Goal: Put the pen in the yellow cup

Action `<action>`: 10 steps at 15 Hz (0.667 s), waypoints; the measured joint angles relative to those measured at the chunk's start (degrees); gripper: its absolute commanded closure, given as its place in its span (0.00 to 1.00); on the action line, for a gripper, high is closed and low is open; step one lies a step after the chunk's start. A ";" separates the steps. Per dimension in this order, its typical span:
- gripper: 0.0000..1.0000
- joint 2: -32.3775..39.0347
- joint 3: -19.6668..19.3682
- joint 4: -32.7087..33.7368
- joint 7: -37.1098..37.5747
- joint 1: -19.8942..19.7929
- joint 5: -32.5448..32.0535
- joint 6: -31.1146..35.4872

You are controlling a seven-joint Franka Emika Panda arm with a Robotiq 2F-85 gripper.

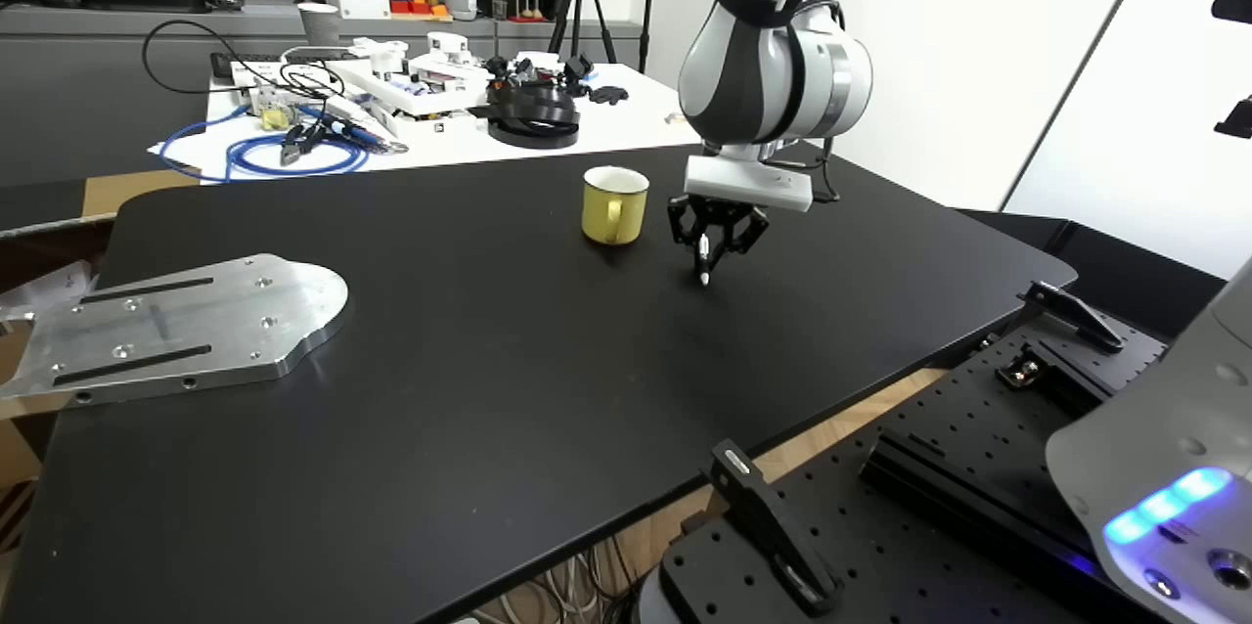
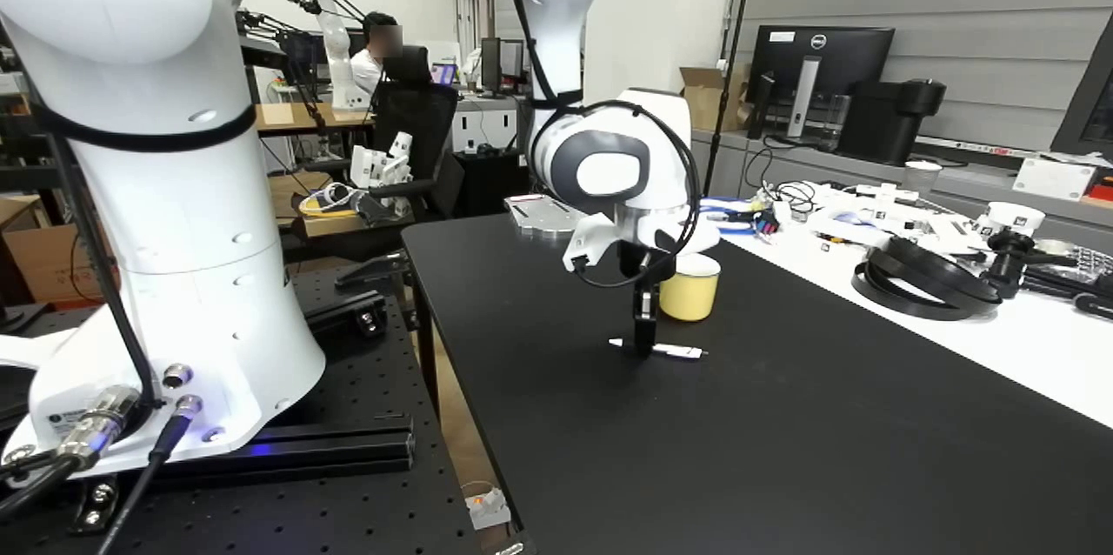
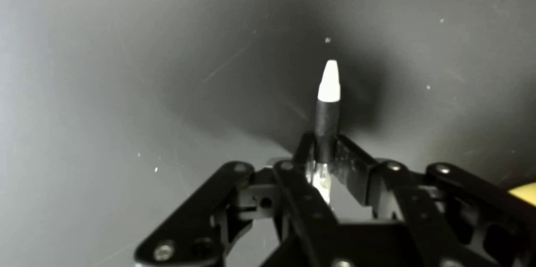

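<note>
My arm points down, fingers closed on the pen, long axis near level, white tip up the wrist view.

In an exterior view, we have a yellow cylindrical cup on a flat black table, left of a slim white-and-black pen in the black two-fingered gripper; farther left, a round-ended silver metal plate.

yellow cup, seemingly whitish inside; white-and-black pen.
</note>
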 measured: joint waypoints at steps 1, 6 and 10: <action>0.95 -0.11 -1.18 0.23 0.00 0.80 -0.01 -0.02; 0.95 -3.14 -7.78 1.21 0.06 5.13 -0.19 -2.58; 0.95 -7.92 -14.20 2.46 1.14 9.31 -2.71 -7.36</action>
